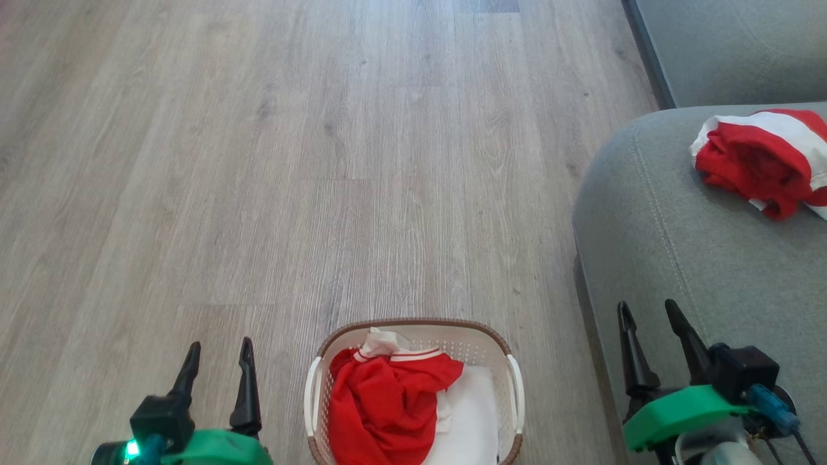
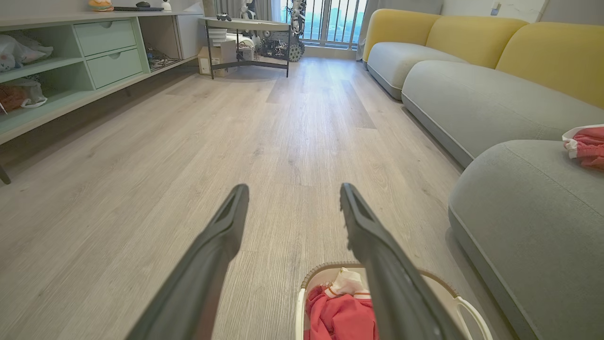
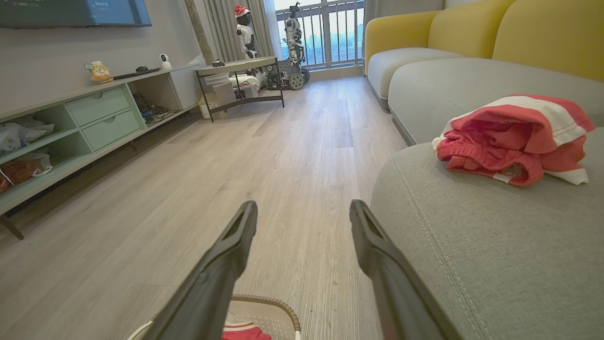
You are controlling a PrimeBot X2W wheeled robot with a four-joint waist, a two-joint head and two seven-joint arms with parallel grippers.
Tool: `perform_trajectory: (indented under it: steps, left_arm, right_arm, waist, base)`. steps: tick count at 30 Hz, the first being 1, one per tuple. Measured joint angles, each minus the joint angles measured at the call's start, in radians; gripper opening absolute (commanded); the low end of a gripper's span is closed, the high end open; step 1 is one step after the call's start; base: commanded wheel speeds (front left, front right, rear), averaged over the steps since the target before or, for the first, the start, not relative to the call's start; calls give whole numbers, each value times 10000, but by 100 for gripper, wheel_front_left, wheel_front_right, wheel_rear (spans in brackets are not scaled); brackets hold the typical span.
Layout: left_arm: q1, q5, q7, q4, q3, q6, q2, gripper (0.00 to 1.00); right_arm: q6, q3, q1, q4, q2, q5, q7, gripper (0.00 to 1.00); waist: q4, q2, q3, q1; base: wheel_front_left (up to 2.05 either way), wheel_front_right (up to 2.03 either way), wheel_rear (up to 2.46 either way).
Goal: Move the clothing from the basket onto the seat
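Looking down from the head, one sees the basket (image 1: 420,321) on the wooden floor (image 1: 323,161) at the bottom middle, between the two arms. A red jersey (image 1: 381,400) lies crumpled inside it, with a white cloth (image 1: 475,413) just beside it. The left gripper (image 1: 219,347) hangs to the left of the basket and the right gripper (image 1: 647,307) to the right, in front of the edge of the seat (image 1: 678,245). Both have their fingers spread and hold nothing. A second jersey (image 1: 756,161), red with a white band, lies bunched on the seat, well apart from the basket.

In the left wrist view the dark fingers (image 2: 222,236) stand apart, with bare floor between the tips. The basket is low in the picture, partly behind one finger.

In the right wrist view the fingers (image 3: 226,255) are also parted and empty. The second jersey rests on the seat at the right, the basket's rim shows at the bottom, and a green shelf unit (image 3: 94,118) stands along the wall.
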Motion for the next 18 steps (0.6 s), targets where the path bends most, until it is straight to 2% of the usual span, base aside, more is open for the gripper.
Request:
perform_trajectory:
  steps: [18]
  left_arm:
    - [-60,594,0,610,-81,-460,-217,100]
  right_arm:
    - [0,-215,21,-244,17,-128,0,100]
  waist:
    - [-132,0,394,0]
  base:
    - [0,0,0]
